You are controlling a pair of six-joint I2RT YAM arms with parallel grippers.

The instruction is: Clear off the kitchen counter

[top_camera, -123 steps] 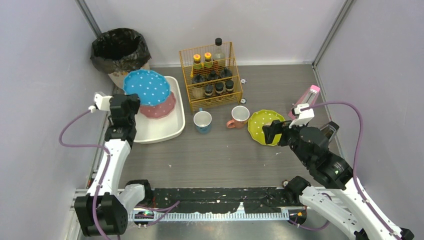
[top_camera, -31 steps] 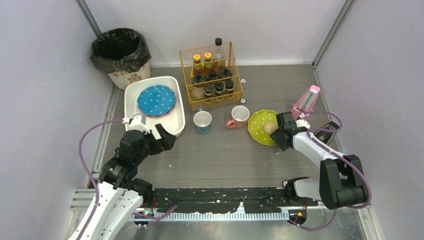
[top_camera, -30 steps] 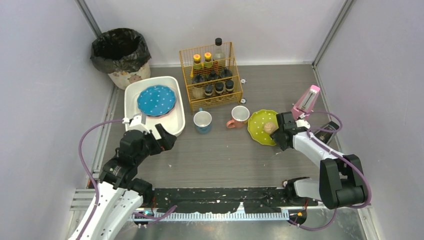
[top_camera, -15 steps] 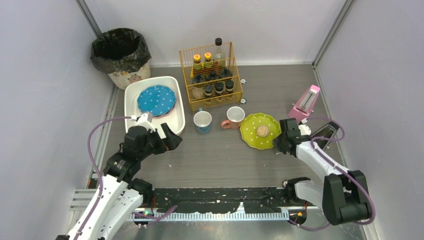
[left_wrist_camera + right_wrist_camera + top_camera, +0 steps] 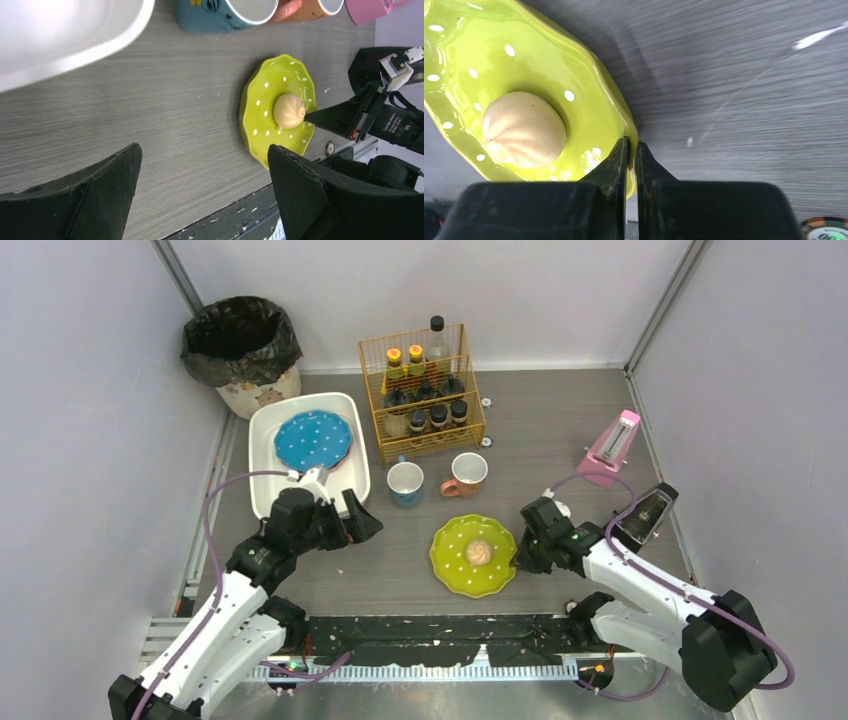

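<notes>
1. White tub (image 5: 258, 455) at the back-left of the kitchen counter (image 5: 560, 430) holds a blue plate (image 5: 313, 440).
2. The left gripper (image 5: 345, 512) hovers beside the tub, jaws wide and empty.
3. The green plate (image 5: 455, 565) and its bun (image 5: 478, 552) have slid from the right side to mid near edge.
4. The right gripper (image 5: 518, 558) pinches the plate's rim, probably hauling it within the left arm's reach.

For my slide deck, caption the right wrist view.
Right hand shut on the rim of a lime polka-dot plate holding a bun, grey counter behind.

Green plate (image 5: 452, 560) dragged nearer by right gripper (image 5: 518, 560), left gripper (image 5: 348, 523) shifted right
</notes>
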